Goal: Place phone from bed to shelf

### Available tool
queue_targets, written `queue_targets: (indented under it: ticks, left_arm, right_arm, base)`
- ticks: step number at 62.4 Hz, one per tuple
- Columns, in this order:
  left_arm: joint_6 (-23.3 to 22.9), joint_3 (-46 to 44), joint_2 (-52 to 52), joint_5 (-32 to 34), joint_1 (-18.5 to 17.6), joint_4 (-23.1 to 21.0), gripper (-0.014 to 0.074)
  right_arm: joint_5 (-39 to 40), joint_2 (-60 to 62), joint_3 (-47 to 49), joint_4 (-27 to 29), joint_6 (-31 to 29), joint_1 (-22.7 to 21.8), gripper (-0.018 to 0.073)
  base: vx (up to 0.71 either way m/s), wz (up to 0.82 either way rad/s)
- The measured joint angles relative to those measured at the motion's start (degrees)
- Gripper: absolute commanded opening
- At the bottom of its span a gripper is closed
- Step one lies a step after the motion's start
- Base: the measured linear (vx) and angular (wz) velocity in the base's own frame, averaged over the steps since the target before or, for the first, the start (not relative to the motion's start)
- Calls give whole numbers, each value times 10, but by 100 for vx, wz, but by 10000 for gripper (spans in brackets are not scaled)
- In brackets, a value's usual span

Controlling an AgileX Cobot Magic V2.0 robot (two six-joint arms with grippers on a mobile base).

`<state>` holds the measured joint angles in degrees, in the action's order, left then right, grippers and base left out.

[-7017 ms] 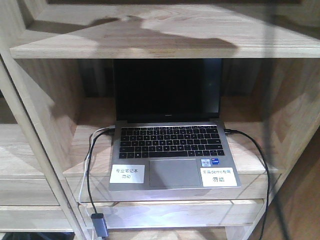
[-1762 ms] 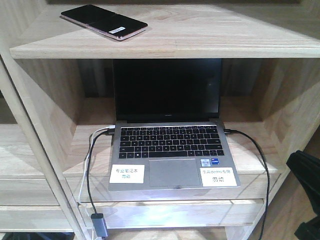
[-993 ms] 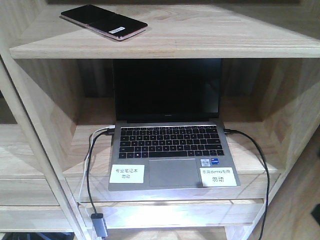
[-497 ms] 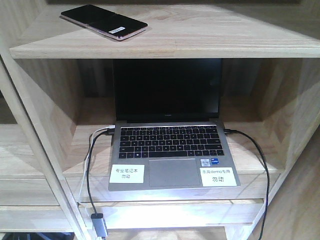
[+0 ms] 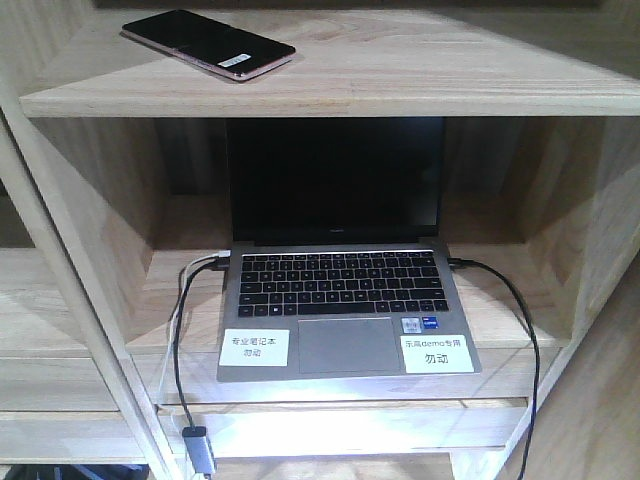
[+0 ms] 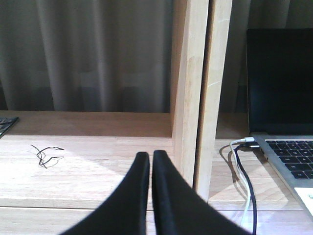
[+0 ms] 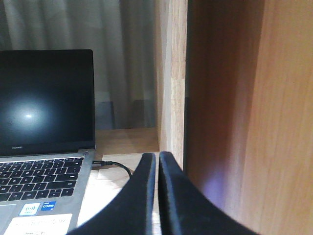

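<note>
Ahead of the left gripper [image 6: 150, 159] stands an upright shelf [image 6: 190, 93] post, close in; left of it bare board runs back to a curtain [image 6: 88, 54], holding a small wire tangle [image 6: 45, 154] and, at the far left, a dark object. Right of the post, cables [image 6: 244, 181] and laptop [image 6: 283, 98] fill the bay. The right gripper [image 7: 157, 161] faces another post, laptop and cable [image 7: 115, 166] to its left.

A grey curtain [image 6: 93, 54] hangs in soft folds behind the open back of the wooden unit, dim and shadowed, and it shows again past the upright board in the right wrist view. An open laptop [image 5: 340, 270] with a dark screen sits in the middle compartment, a black cable [image 5: 515, 310] plugged into its right side and white and black leads into its left. Bright light falls on the lower front boards.
</note>
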<state>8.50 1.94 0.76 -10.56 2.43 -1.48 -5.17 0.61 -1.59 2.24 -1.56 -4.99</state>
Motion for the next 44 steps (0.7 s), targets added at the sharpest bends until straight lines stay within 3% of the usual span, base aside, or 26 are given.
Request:
queue_targets:
  ticks: [44]
  left_arm:
    - [0, 0, 0, 0, 0, 0, 1]
  right_arm:
    - [0, 0, 0, 0, 0, 0, -6]
  base:
    - [0, 0]
